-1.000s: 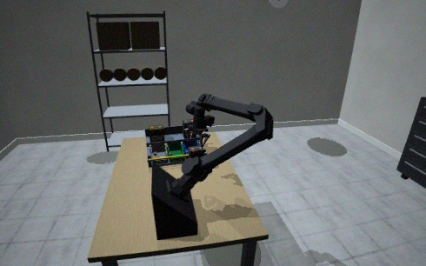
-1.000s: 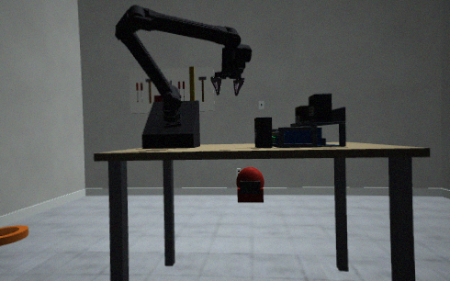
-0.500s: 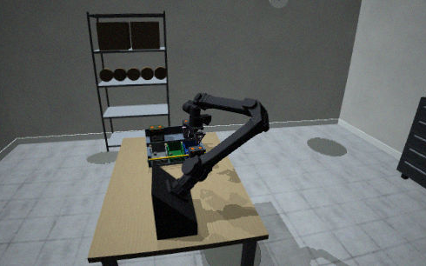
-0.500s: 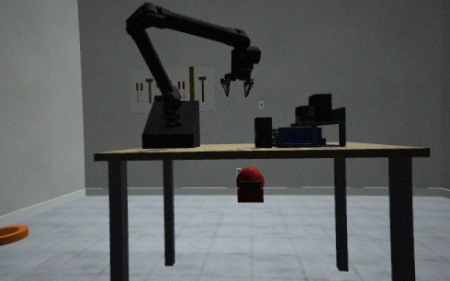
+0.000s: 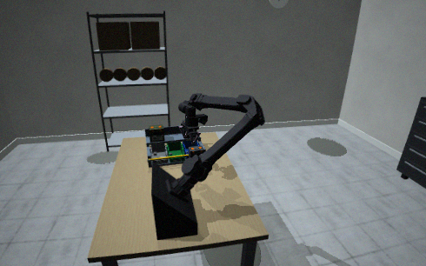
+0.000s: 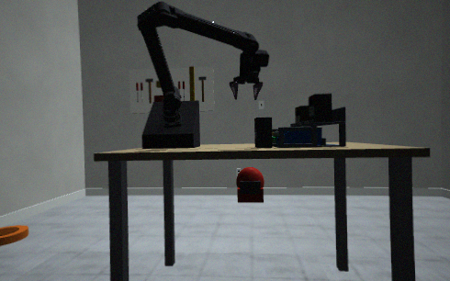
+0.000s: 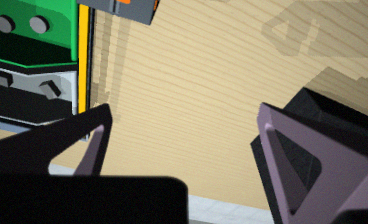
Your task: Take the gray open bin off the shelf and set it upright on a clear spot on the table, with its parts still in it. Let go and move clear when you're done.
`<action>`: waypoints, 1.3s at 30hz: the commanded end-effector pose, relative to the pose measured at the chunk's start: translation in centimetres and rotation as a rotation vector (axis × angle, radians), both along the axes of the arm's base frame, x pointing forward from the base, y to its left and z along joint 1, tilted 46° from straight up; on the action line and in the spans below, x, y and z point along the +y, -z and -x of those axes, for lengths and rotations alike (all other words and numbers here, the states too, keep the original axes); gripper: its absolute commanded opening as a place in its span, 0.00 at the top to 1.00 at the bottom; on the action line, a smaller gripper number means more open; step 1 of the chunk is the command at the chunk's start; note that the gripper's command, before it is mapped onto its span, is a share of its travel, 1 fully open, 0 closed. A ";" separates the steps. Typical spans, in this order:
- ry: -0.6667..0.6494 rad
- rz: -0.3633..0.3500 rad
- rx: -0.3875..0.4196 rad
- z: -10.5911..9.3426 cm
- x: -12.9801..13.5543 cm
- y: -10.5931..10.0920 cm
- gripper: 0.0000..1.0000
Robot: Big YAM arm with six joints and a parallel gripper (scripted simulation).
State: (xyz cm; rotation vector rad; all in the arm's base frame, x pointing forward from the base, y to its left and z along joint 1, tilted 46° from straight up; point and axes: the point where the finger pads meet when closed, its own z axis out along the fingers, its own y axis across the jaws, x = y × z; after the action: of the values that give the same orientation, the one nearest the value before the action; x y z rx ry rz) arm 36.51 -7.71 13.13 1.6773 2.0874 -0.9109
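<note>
The gray open bin (image 5: 158, 152) (image 7: 27, 80) stands at the left in the low rack, beside a green bin (image 5: 176, 149) (image 7: 32, 42). Small dark parts (image 7: 50, 90) show inside the gray bin in the wrist view. A yellow strip (image 5: 168, 157) (image 7: 83, 60) runs along the rack's near edge. My gripper (image 6: 246, 97) (image 7: 184, 111) is open and empty, pointing down high above the table (image 5: 124, 209), between the arm's base and the rack. In the wrist view the bins are left of the fingers and partly cut off.
A blue bin (image 6: 297, 136) stands beyond the green one. A dark box (image 6: 263, 132) stands in front of it. Dark boxes (image 6: 320, 106) stand on a raised shelf (image 6: 338, 116) at the back. The arm's black base (image 5: 172, 213) (image 6: 170, 140) stands at the opposite end of the table.
</note>
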 end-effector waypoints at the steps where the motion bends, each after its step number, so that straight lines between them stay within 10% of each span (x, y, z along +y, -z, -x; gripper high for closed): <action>1: 0.043 0.010 -0.070 -2.7 -0.4 -0.3 0.00; 39: 0.173 0.085 -0.213 -9.9 -1.5 5.1 0.00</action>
State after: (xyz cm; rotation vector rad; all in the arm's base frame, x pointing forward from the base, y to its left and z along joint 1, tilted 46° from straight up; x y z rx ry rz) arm 44.40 -8.78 7.91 1.8115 1.8223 -0.8573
